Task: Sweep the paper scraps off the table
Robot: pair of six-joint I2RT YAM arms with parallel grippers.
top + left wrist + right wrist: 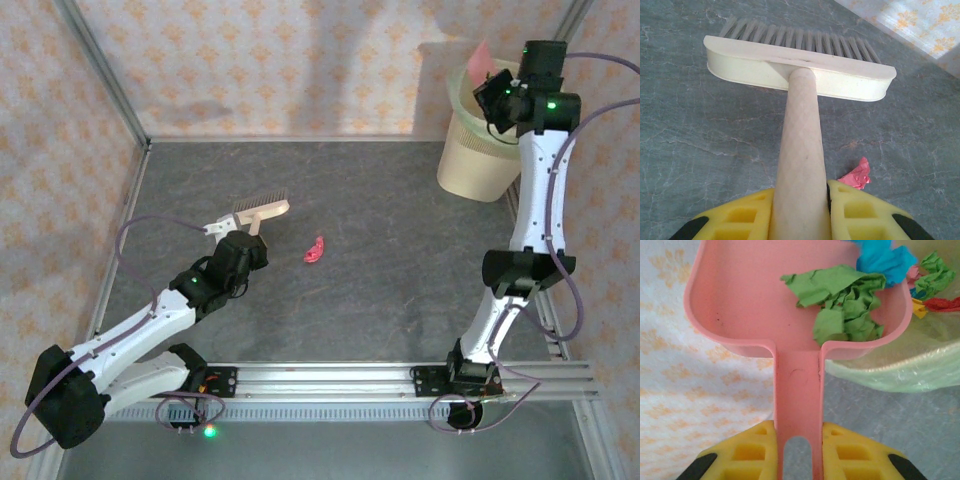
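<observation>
One crumpled red scrap (315, 249) lying loose mid-way across the dark grey stone-patterned table (400, 230), well apart from the pink dustpan (730, 295); crumpled green wad (845, 300) inside the dustpan, blue wad (885, 260) at its far rim.

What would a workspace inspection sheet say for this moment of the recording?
Surface: grey table, one red scrap lying on it.
Job's things: brush head apart from that scrap; pink dustpan holding green scraps at the bin; other scraps inside it.
Clutter: nothing seen.
Tools: left tool shut on brush handle; right tool shut on dustpan handle.
Cables: purple cables looping off both arms.
Surroundings: floral walls, aluminium rails.
</observation>
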